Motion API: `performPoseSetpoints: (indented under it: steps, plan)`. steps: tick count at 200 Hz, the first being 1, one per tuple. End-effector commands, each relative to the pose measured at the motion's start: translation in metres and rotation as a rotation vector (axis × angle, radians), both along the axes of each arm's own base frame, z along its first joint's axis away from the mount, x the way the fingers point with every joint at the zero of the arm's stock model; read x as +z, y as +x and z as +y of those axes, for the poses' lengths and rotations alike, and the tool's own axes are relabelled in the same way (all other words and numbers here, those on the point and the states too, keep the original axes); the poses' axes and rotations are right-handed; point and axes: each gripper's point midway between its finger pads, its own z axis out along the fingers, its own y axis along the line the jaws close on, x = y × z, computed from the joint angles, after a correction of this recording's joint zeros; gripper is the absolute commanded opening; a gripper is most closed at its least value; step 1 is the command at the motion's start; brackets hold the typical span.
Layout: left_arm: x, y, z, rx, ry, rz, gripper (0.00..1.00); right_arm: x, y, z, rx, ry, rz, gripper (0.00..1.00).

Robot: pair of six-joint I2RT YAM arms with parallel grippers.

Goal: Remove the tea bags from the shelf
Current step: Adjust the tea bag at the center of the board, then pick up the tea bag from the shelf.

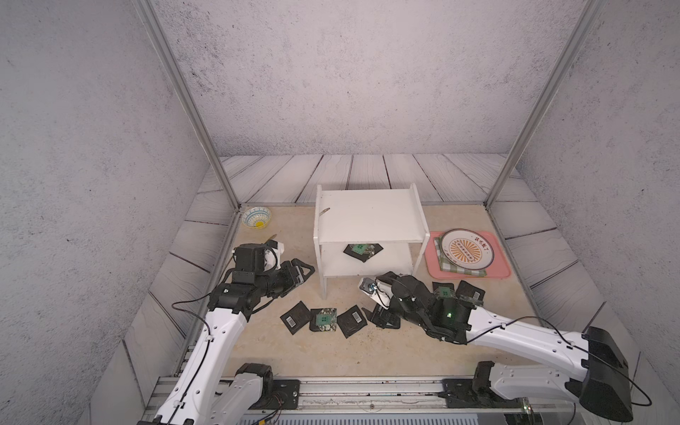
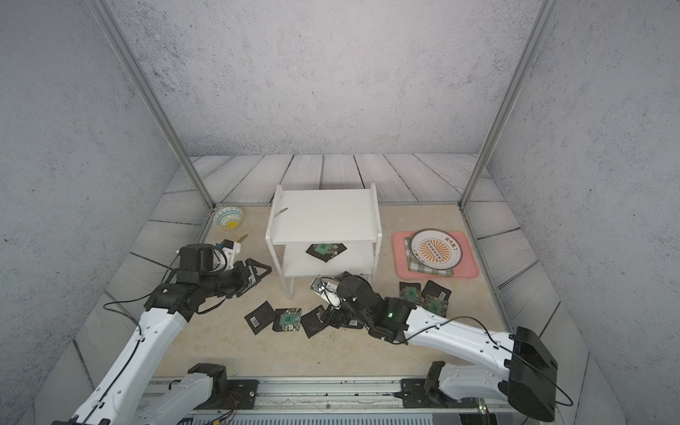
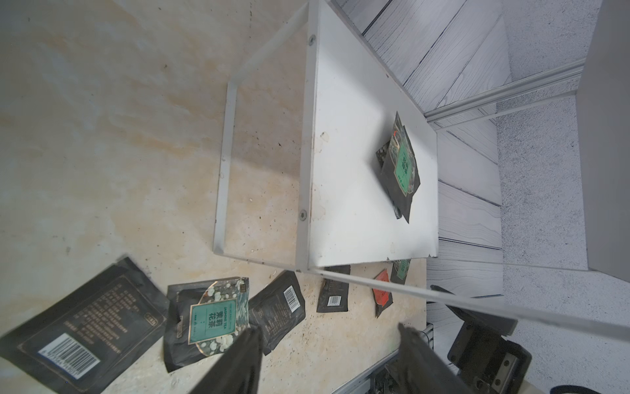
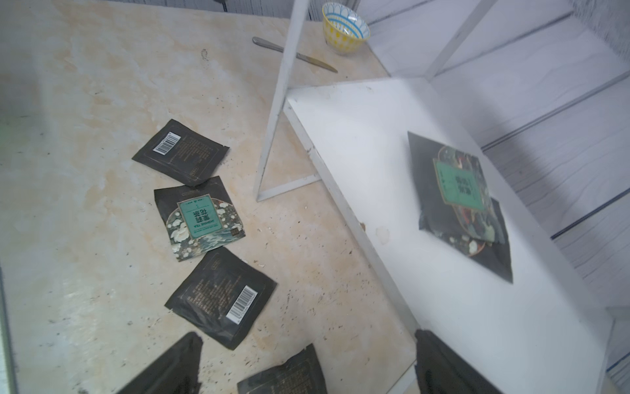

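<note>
White shelf (image 1: 368, 215) on beige table (image 1: 331, 353), small stack of tea bags (image 1: 362, 251) on its lower board, loose tea bags (image 1: 323, 319) scattered on the table in front, left gripper (image 3: 329, 327) open and empty beside the shelf, right gripper (image 4: 306, 336) spread wide, holding nothing, high over the loose ones.

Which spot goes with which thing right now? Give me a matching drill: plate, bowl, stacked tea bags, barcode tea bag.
1 plate
2 bowl
3 stacked tea bags
4 barcode tea bag

A lower board of the shelf
B table, in front of the shelf
C far left table corner
D checked cloth in the pink tray

Pairs: 1-D, 2-C, 3-A, 4-B
</note>
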Motion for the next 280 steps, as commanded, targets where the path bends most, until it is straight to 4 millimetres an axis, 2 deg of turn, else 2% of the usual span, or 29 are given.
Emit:
performPoseSetpoints:
  steps: [1,68,95,132,219,280]
  plan:
    - [0.008,0.004,0.002,0.0,0.011,-0.029,0.67,0.018,0.016,0.019,0.071,0.003,-0.136,0.99]
    - [0.004,0.009,0.002,-0.001,0.017,-0.021,0.67,0.013,0.057,0.036,0.072,-0.012,-0.173,0.99]
    - [0.001,0.01,0.003,0.0,0.019,-0.016,0.67,0.013,0.072,0.038,0.052,0.001,-0.176,0.99]
    - [-0.002,0.01,0.003,0.002,0.02,-0.008,0.67,0.003,0.089,0.037,0.03,-0.001,-0.15,0.99]
    - [-0.009,0.014,0.003,0.004,0.02,0.006,0.67,-0.015,0.107,0.041,0.035,-0.004,-0.093,0.99]
    - [-0.012,0.014,0.003,0.005,0.018,0.012,0.67,-0.032,0.098,0.044,0.047,-0.006,-0.001,0.94]
